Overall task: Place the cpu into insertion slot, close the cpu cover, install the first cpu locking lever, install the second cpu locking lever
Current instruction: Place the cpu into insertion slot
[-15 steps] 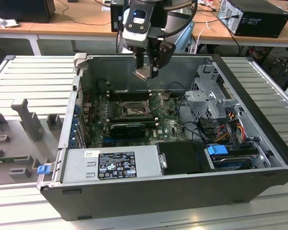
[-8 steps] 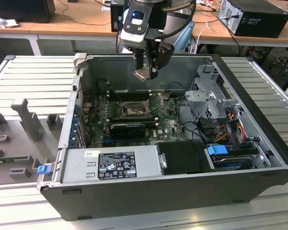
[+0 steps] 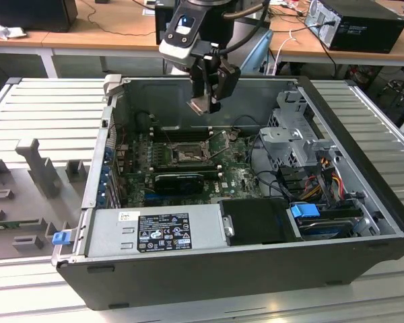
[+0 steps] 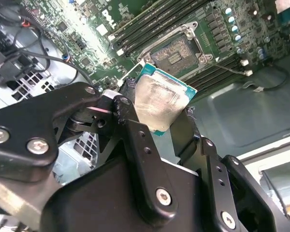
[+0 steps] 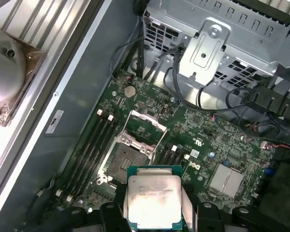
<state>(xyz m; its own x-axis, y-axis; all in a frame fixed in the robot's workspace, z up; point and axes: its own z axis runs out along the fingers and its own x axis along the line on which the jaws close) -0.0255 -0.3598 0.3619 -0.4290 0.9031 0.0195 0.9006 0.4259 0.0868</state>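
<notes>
Matte black gripper [image 4: 159, 104] fingers [image 4: 135, 140], jointed and fastened with screws, are clamped on two opposite edges of the chip [image 5: 153, 195]. It is a flat square with a scuffed, pale silver lid on a green-edged base. In the first wrist view its near edge is cut off behind the fingers. In the exterior view the chip hangs in the air at about twelve o'clock from the socket [image 5: 128, 155], well apart from it. Socket: dark-centred square with a bright metal rim, set in the green circuit board [image 5: 208, 140]. Cover [image 5: 148, 119], a thin metal frame, stands raised. Locking levers cannot be made out.
</notes>
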